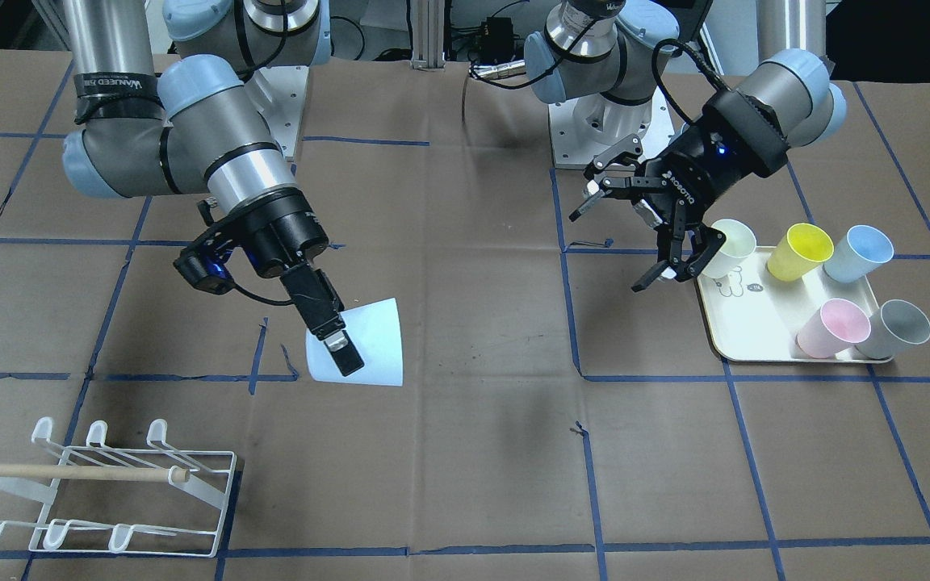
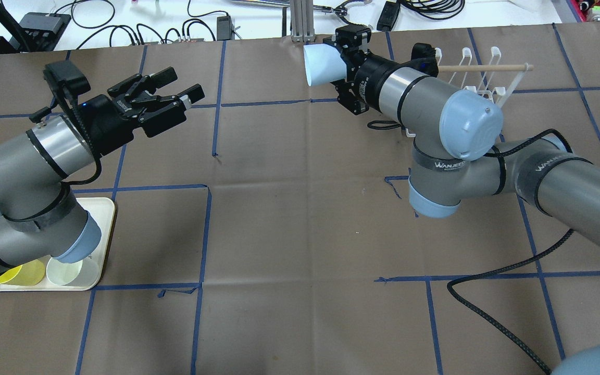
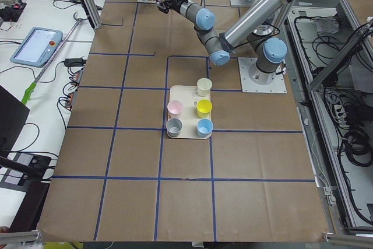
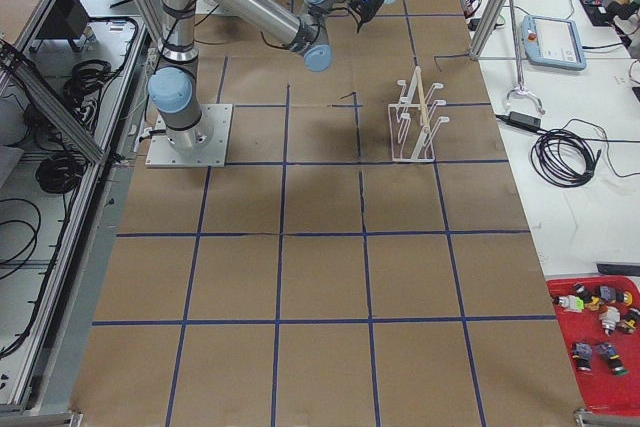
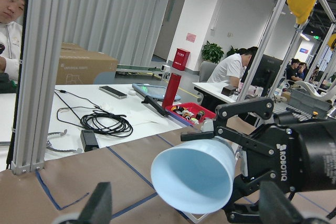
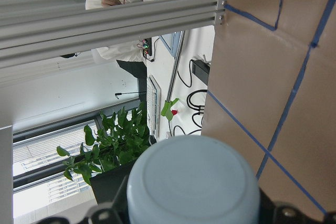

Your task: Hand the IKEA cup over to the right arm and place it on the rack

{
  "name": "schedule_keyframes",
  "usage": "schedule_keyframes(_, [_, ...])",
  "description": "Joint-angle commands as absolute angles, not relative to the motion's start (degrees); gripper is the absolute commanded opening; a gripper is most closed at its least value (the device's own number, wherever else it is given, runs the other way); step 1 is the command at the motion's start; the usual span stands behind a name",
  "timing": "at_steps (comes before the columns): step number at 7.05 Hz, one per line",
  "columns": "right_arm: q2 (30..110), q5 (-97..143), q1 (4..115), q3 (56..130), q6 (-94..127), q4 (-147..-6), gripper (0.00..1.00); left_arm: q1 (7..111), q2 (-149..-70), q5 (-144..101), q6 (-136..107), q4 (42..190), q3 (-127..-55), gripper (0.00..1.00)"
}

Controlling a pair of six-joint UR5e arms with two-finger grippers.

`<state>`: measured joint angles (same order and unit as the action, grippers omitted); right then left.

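My right gripper [image 1: 345,349], slim and black, is shut on a pale blue cup [image 1: 368,343] near its base. It holds the cup on its side above the table, mouth toward the left arm. The overhead view shows this gripper [image 2: 340,65] and the cup [image 2: 322,65] beside the white wire rack [image 2: 482,78]. The rack [image 1: 110,484] stands near the table's long edge with its wooden dowel across. My left gripper [image 1: 610,250], the ROBOTIQ claw, is open and empty, well apart from the cup [image 2: 181,86]. The left wrist view faces the cup's mouth [image 5: 191,174].
A cream tray [image 1: 747,319] by the left gripper holds several cups: cream [image 1: 731,246], yellow [image 1: 800,250], blue [image 1: 859,252], pink [image 1: 832,327] and grey [image 1: 893,328]. Blue tape lines grid the brown table. Cables and aluminium posts line the far edge.
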<state>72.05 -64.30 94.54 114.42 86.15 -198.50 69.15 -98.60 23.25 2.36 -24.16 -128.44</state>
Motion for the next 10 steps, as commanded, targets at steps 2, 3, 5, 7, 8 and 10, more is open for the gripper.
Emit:
schedule_keyframes(2, [71.9,-65.0,90.2,112.0,57.1,-198.4,0.17,69.5,-98.3,41.5,2.1,-8.6,-123.3,0.97])
schedule_keyframes(3, [71.6,-65.1,89.0,111.4,44.3,-198.2,0.13,71.1,-98.3,47.3,2.1,-2.0,-121.6,0.97])
schedule_keyframes(5, [71.6,-65.0,84.1,111.2,6.4,-190.5,0.13,79.5,-98.3,67.1,2.0,18.6,-112.3,0.97])
schedule_keyframes(7, [70.1,-65.0,79.7,108.7,-3.8,-187.6,0.13,85.6,-99.5,79.0,-1.6,38.8,-103.7,0.97])
schedule_keyframes(8, [67.4,-65.0,79.7,105.8,-3.8,-187.9,0.13,86.3,-98.8,80.8,-3.9,49.6,-100.6,0.98])
schedule_keyframes(10, [63.6,-65.0,79.6,101.4,-7.8,-188.0,0.13,86.7,-97.7,85.1,-4.1,71.9,-92.0,0.98])
